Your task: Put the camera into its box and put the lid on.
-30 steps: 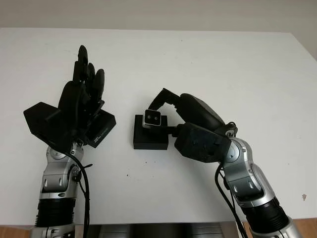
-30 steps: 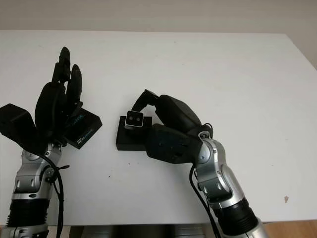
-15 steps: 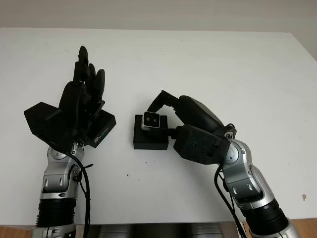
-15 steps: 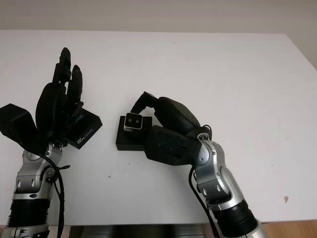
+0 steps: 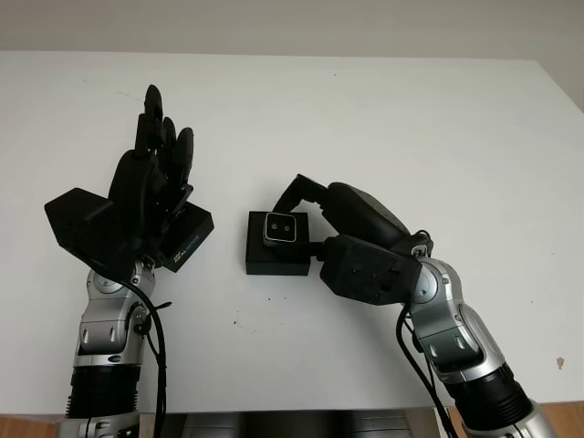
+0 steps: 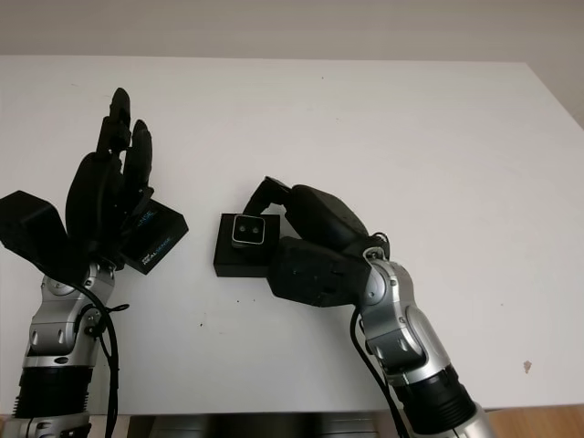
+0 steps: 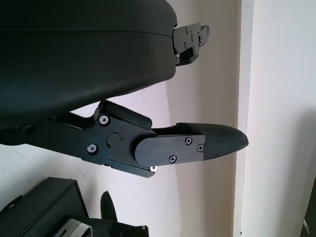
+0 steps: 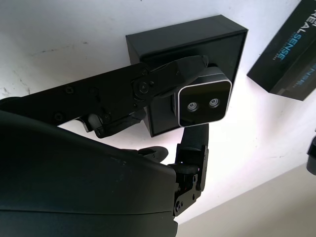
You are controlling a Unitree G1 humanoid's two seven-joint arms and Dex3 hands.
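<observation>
Half done at best: right hand (image 5: 342, 214) pinches small silver-rimmed camera (image 5: 281, 229) over open black box (image 5: 276, 252) mid-table, not seated yet; left hand (image 5: 151, 192) open above black lid (image 5: 187, 235), lid unplaced.

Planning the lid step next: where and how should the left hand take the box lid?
Grip the lid across its two long side edges, coming down from above. It lies flat on the table, a thin slab partly under the open left hand, so the edges are the only purchase. The right hand holds the camera over the box.
</observation>
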